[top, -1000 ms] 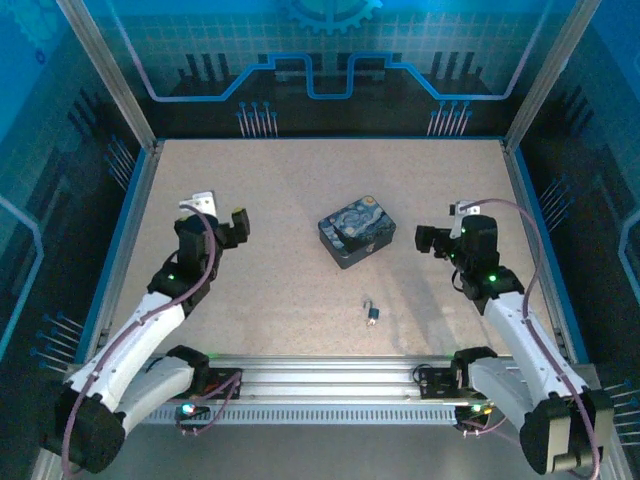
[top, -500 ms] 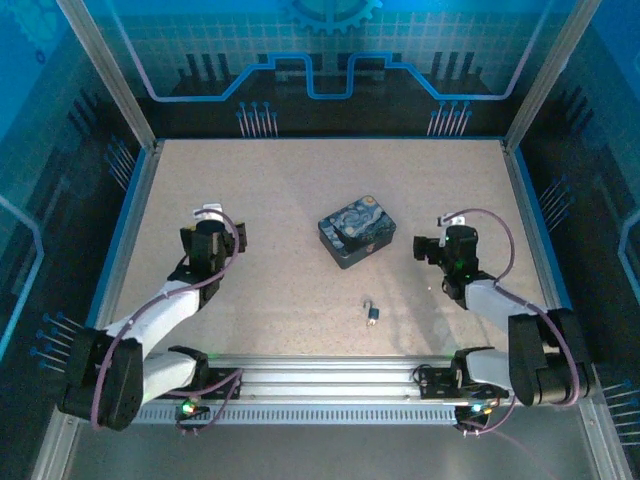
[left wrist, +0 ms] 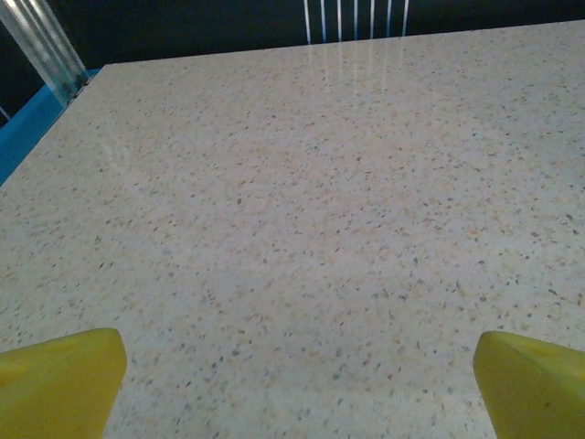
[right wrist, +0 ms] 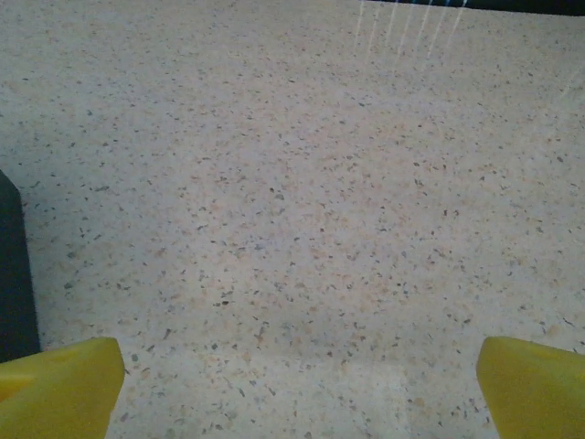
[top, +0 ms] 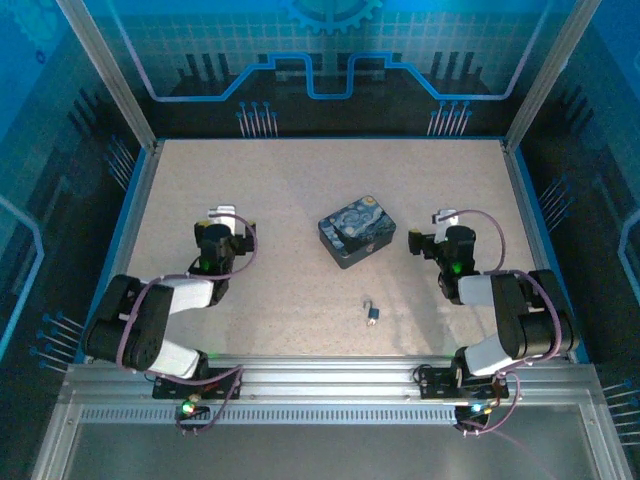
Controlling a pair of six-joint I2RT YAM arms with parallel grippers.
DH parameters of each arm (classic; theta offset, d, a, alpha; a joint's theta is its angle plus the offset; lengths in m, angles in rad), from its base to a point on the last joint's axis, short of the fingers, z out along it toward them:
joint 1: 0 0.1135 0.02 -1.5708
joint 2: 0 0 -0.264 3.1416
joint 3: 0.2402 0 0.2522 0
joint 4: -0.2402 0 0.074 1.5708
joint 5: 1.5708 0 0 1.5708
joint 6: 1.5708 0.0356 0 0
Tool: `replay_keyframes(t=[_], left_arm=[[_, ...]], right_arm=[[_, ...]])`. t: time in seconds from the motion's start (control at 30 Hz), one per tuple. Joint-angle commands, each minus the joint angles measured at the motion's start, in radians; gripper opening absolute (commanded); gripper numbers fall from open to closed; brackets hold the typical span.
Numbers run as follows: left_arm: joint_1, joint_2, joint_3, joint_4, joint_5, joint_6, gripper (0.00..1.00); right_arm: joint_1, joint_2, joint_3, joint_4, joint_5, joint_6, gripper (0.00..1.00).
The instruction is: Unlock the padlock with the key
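The tiny padlock [top: 372, 311], a dark body with a thin silvery shackle, lies on the speckled table [top: 300, 180] near the front centre, between the two arms. The key is too small to tell apart from it. My left gripper [top: 232, 228] hovers low over bare table at the left, well away from the padlock. In the left wrist view its yellow fingertips [left wrist: 60, 380] stand wide apart with nothing between them. My right gripper [top: 425, 243] sits at the right, up and right of the padlock. It is open and empty too, as its fingertips [right wrist: 535, 386] show.
A dark-blue tin [top: 357, 231] with a swirly painted lid stands mid-table, between the grippers and beyond the padlock. Its dark side [right wrist: 16, 274] shows at the left edge of the right wrist view. Blue walls and metal posts [top: 140, 140] ring the table.
Both arms have folded down and back towards their bases, bringing the wrists lower over the table. The grippers stayed open. The padlock and tin have not moved.
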Motion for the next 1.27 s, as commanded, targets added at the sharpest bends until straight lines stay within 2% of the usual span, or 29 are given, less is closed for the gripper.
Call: replay_keyframes(t=[0.0, 0.13, 0.23, 0.27, 0.3, 0.33, 0.47, 1.23], left_arm=[[0.029, 0.015, -0.03, 0.133, 0.052, 0.015, 0.99], [0.054, 0.029, -0.072, 0.235, 0.081, -0.007, 0.99], [0.101, 0.052, -0.077, 0.235, 0.168, -0.047, 0.99], [0.115, 0.097, -0.08, 0.308, 0.192, -0.04, 0.99], [0.117, 0.103, -0.078, 0.301, 0.196, -0.044, 0.99], [0.124, 0.072, -0.057, 0.203, 0.21, -0.06, 0.99], [0.158, 0.086, -0.024, 0.174, 0.261, -0.079, 0.99], [0.159, 0.085, -0.025, 0.168, 0.259, -0.08, 0.99]], right_arm=[[-0.012, 0.002, 0.031, 0.047, -0.016, -0.009, 1.0], [-0.012, 0.002, 0.032, 0.044, -0.015, -0.009, 1.0], [-0.01, 0.002, 0.032, 0.043, -0.013, -0.01, 1.0], [-0.01, 0.002, 0.032, 0.043, -0.013, -0.011, 1.0], [-0.01, 0.002, 0.032, 0.043, -0.014, -0.011, 1.0], [-0.011, 0.002, 0.032, 0.043, -0.013, -0.01, 1.0], [-0.008, 0.002, 0.035, 0.041, -0.01, -0.013, 1.0], [0.012, 0.005, 0.043, 0.032, 0.014, -0.028, 1.0]])
